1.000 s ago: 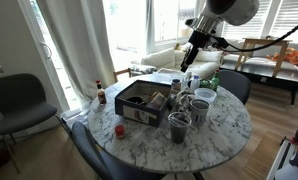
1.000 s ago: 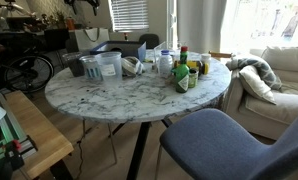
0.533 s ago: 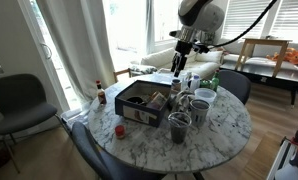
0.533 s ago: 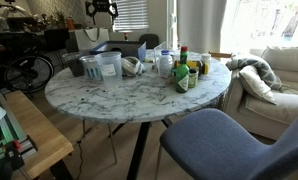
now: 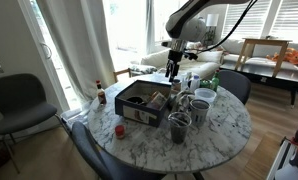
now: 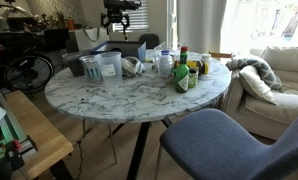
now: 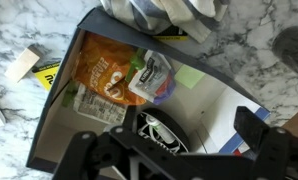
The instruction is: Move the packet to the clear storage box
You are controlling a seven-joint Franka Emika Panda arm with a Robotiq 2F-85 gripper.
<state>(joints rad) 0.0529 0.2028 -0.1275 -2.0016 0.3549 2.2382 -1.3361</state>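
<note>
Quick update: over the last sec the arm swung in from off to the side and dropped some, so the pincer point(image 5: 171, 72) now hangs right over the dark box. In an exterior view the pincer point(image 6: 114, 27) was barely poking in at the top edge a sec ago. Now it's fully in shot, above the clutter.

Wrist cam has the real info. The pincer point(image 7: 167, 130) is spread wide w/ nothing between the fingers, so it's not carrying anything. Straight below and ahead of the fingertips is the inside of the box point(image 7: 224, 95). An orange packet point(image 7: 104, 65) lies flat in there, w/ a small pale packet point(image 7: 149, 75) on top, touching it. Further out to one side, outside the box wall on the marble, sits a pale little block point(image 7: 21, 63). Can't tell what that is tbh.

So imo the only things I'd call packets are already in the box, and empty fingers mean no delivery rn. Either the job's done or it's lining up to grab smth, can't say which.

The exterior views give what the wrist cam can't: the pincer is well above the rim, not down inside, w/ the grey cups point(image 5: 179, 125) off to its side. But they're too small to read finger spread or box contents.
</note>
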